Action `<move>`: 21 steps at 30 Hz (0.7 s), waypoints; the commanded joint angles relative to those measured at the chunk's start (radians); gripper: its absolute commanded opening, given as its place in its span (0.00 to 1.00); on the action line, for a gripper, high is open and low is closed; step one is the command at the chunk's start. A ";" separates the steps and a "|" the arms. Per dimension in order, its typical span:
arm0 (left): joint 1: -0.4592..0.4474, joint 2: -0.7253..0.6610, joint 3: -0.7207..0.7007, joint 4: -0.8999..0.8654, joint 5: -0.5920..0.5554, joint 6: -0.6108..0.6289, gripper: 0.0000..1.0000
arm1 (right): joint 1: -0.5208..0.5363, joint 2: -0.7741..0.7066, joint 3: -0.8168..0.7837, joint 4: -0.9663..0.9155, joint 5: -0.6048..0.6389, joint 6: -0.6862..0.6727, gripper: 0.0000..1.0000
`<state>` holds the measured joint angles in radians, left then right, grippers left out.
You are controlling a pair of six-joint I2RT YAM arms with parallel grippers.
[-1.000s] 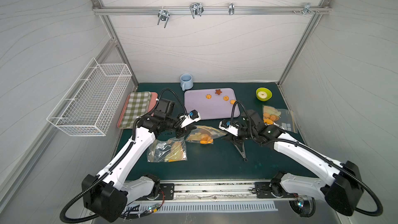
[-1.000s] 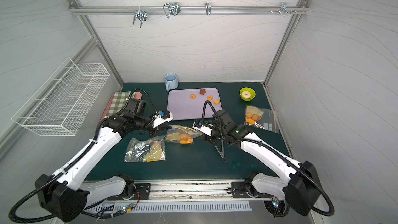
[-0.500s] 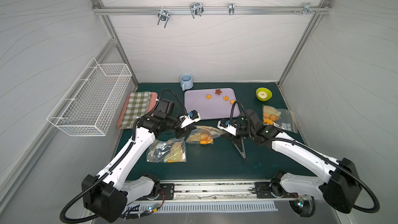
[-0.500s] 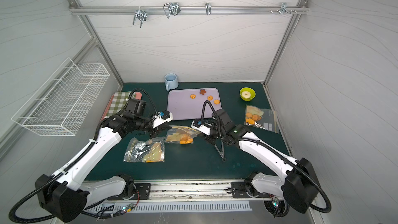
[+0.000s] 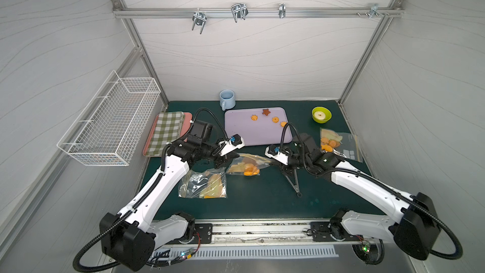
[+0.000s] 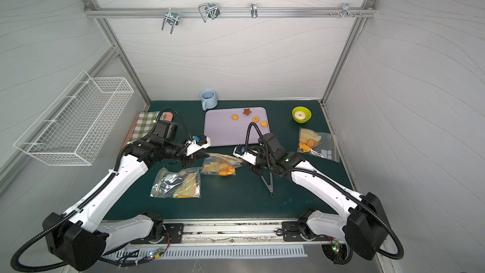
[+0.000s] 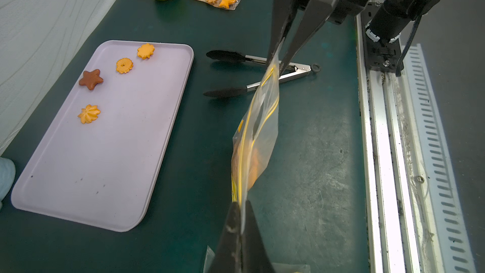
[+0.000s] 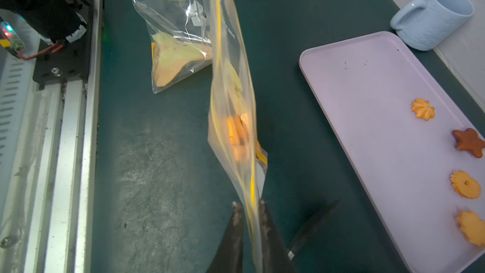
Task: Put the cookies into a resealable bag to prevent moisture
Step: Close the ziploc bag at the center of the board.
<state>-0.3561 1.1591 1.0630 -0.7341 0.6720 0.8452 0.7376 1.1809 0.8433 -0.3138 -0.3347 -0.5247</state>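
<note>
Left fingers (image 7: 231,232) pinch the left end of the resealable bag (image 5: 246,165); right fingers (image 8: 232,232) pinch its right end. Four cookies (image 5: 267,112) lie on the far lilac tray (image 5: 249,132).

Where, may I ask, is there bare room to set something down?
Free: near half of the lilac rectangular tray; the green mat between black tongs and front rail. Crowded: the centre, with lifted clear zip bag, tongs, second bag.

Top views overlook the table (image 5: 257,198); close wrist views share the bag (image 7: 259,127)
</note>
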 commanded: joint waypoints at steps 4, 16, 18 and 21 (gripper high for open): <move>0.005 -0.006 0.006 0.028 0.042 0.026 0.00 | 0.002 0.004 0.007 0.027 -0.037 -0.006 0.09; 0.006 -0.006 0.006 0.030 0.049 0.022 0.00 | 0.026 0.024 0.007 0.069 -0.044 0.008 0.08; 0.006 -0.004 0.007 0.031 0.049 0.020 0.00 | 0.033 0.027 0.010 0.076 -0.045 0.014 0.00; 0.006 -0.005 0.008 0.031 0.050 0.015 0.00 | 0.040 0.033 0.008 0.089 -0.050 0.016 0.12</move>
<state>-0.3538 1.1591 1.0630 -0.7334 0.6895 0.8440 0.7658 1.2057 0.8436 -0.2504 -0.3603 -0.4965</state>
